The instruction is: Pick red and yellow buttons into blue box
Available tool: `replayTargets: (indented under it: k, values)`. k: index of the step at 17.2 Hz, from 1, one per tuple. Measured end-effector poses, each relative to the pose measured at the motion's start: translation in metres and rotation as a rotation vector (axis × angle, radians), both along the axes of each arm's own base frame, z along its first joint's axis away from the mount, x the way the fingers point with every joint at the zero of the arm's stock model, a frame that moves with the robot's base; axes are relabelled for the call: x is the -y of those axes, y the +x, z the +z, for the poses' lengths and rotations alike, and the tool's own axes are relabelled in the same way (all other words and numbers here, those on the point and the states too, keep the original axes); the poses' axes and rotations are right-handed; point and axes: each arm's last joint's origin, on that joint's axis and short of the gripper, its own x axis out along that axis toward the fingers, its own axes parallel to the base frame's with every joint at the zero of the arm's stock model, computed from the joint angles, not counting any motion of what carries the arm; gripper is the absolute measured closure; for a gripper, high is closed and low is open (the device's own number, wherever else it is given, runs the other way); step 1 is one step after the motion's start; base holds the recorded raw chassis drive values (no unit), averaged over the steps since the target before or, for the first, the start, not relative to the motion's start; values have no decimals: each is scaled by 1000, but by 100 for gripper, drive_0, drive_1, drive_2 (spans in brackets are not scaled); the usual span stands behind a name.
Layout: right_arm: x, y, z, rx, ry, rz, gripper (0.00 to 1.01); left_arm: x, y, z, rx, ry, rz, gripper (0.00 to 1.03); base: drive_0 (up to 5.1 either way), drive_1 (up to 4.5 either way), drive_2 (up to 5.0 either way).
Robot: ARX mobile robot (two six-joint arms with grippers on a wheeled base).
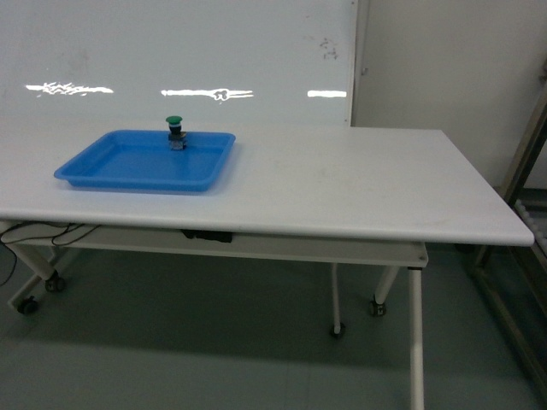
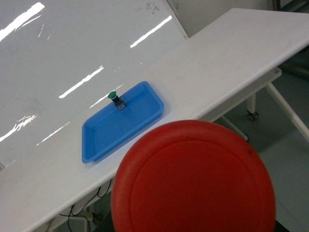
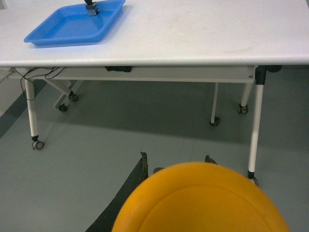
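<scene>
White wheeled table (image 1: 342, 184), shallow blue tray (image 1: 128, 166) near its left end, green-capped button (image 1: 175, 132) inside

You get even, cool, fairly dim light from overhead. Streaks of glare (image 1: 205, 92) run across the glossy far wall (image 1: 171, 43), and the table (image 1: 342, 184) throws a soft shadow on the floor (image 1: 214, 350). The head view looks soft and slightly grainy. The red cap (image 2: 193, 179) and yellow cap (image 3: 200, 200) fill the wrist views' near edges, blurred.
</scene>
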Motion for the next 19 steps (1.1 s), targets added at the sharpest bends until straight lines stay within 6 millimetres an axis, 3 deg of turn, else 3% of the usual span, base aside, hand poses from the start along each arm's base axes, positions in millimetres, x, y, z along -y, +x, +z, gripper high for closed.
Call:
replayTargets:
  k: [19]
  values:
    - [0, 0, 0, 0, 0, 0, 74, 0, 0, 0, -1, 0, 0, 78, 447, -413, -10]
